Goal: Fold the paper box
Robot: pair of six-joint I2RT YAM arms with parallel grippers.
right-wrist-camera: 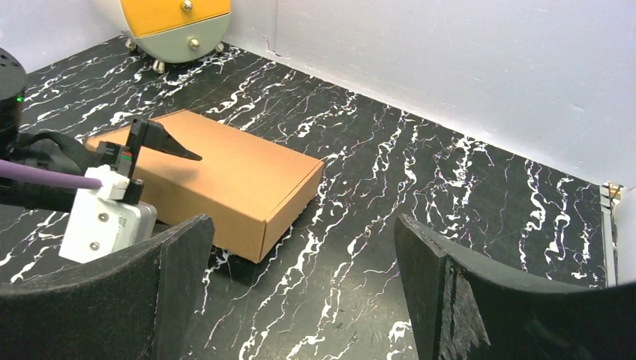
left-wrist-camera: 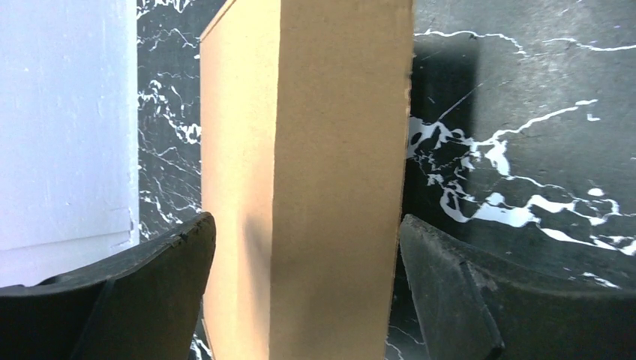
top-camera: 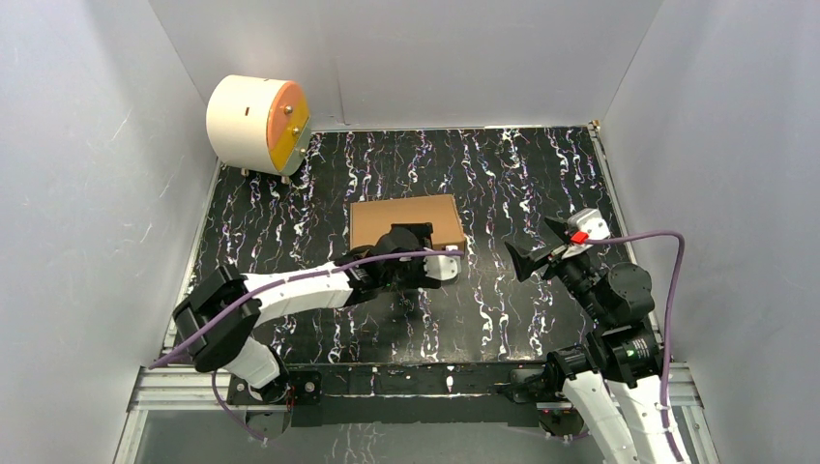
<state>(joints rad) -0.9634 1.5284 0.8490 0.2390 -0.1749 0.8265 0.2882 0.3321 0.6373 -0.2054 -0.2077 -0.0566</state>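
Observation:
The paper box [top-camera: 406, 215] is a shallow closed brown cardboard box lying flat mid-table. It also shows in the right wrist view [right-wrist-camera: 225, 169] and close up in the left wrist view [left-wrist-camera: 330, 150]. My left gripper [top-camera: 411, 240] is at the box's near edge, turned on its side. Its jaws are open and straddle the box [left-wrist-camera: 307, 285], one finger [right-wrist-camera: 161, 139] above the lid and the other low beside the front wall. My right gripper [top-camera: 537, 246] is open and empty [right-wrist-camera: 300, 292], above the table to the right of the box.
A cream cylinder with an orange face [top-camera: 259, 124] stands on small feet at the back left corner. White walls enclose the black marbled table [top-camera: 522, 174] on three sides. A metal rail [top-camera: 425, 382] runs along the near edge.

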